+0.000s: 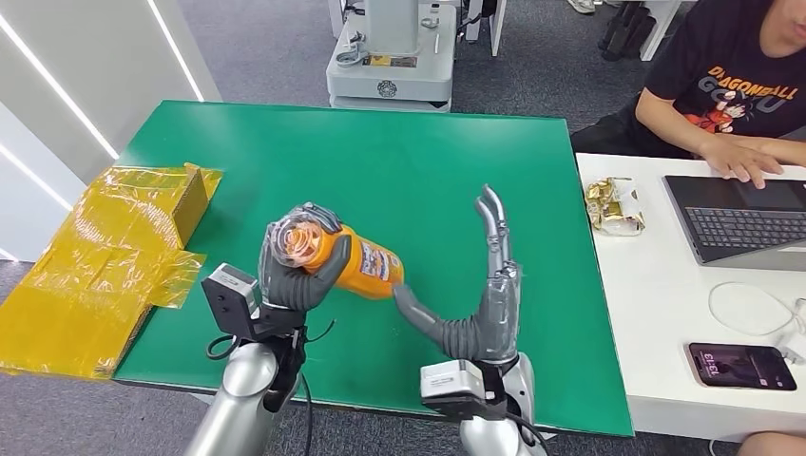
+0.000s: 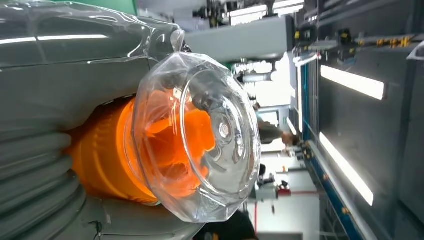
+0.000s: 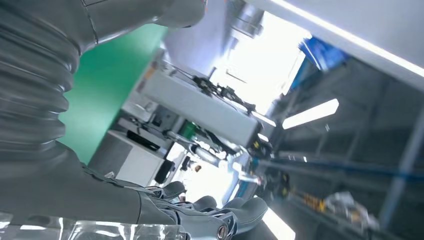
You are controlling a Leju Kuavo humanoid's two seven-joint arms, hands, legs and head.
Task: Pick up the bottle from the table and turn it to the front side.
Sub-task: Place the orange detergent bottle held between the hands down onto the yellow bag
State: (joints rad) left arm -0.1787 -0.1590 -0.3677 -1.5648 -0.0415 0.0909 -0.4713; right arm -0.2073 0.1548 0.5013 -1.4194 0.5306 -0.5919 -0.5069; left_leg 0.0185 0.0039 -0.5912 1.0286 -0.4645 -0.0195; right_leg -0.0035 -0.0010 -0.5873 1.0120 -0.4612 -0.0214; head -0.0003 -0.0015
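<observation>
We see a glossy orange plastic bottle (image 1: 354, 258) with a clear, shiny plastic cap (image 2: 200, 135) and a paper-like label. The bench (image 1: 380, 161) looks matt green and smooth. Beside it, a box (image 1: 114, 247) is wrapped in crinkled, shiny yellow film. Our arms show brushed silver metal; the fingers (image 1: 494, 228) look matt grey.

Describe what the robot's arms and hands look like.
Both arms are smooth silver tubes with black cables looping at the wrists. The left robot hand and right robot hand are grey with darker fingers, ribbed grey covers, and a boxy silver-and-black camera module at each wrist.
</observation>
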